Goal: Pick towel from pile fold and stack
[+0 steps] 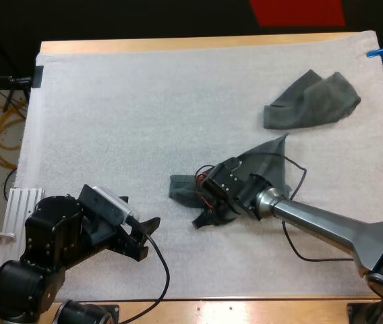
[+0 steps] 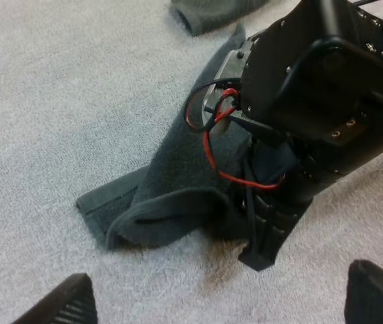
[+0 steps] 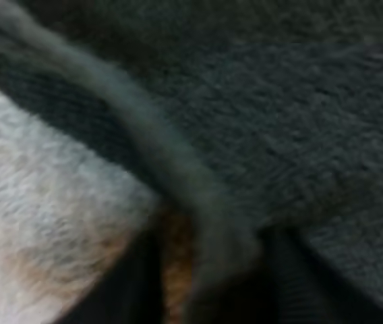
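In the middle of the high view, the right arm covers much of the towel (image 1: 182, 186). One tip of the right end effector (image 1: 205, 217) is lost in the cloth. Its wrist view is one close blur of towel, maybe pinched between two dark fingers (image 3: 292, 287). The left end effector (image 2: 218, 304) has its fingers (image 2: 60, 304) cut off by the picture's edge.

High view from behind; 2 wrist views near towel (image 2: 164, 196)
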`<state>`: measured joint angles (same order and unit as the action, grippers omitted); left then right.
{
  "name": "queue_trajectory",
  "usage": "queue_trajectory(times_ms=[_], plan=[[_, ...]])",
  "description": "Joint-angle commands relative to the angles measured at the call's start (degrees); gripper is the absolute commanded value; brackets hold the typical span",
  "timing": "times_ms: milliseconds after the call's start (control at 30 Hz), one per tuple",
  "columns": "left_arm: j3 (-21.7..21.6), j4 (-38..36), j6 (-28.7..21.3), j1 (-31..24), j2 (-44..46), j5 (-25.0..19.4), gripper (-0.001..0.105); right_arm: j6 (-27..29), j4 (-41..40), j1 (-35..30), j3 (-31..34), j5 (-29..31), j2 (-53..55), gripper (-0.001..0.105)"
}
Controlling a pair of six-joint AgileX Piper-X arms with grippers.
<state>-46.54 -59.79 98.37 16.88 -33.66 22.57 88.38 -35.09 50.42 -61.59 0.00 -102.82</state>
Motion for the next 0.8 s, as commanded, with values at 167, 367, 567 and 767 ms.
queue_trajectory(times_ms=[167, 367, 567, 767], plan=[[-0.24, 0.34, -0.08, 0.28, 0.11, 0.36, 0.072, 7.27, -4.4, -0.08, -5.46, 3.72, 3.57, 0.0], [-0.24, 0.92, -0.08, 0.28, 0.11, 0.36, 0.072, 17.8, -5.36, -0.26, -11.18, 19.97, 10.09, 0.0], [-0.24, 0.95, -0.08, 0.28, 0.11, 0.36, 0.072, 33.69, 5.49, -0.55, -13.76, 37.77, 16.26, 0.0], [-0.24, 0.95, -0.08, 0.28, 0.11, 0.36, 0.072, 36.97, 7.04, -1.58, -13.74, 42.74, 19.07, 0.0]])
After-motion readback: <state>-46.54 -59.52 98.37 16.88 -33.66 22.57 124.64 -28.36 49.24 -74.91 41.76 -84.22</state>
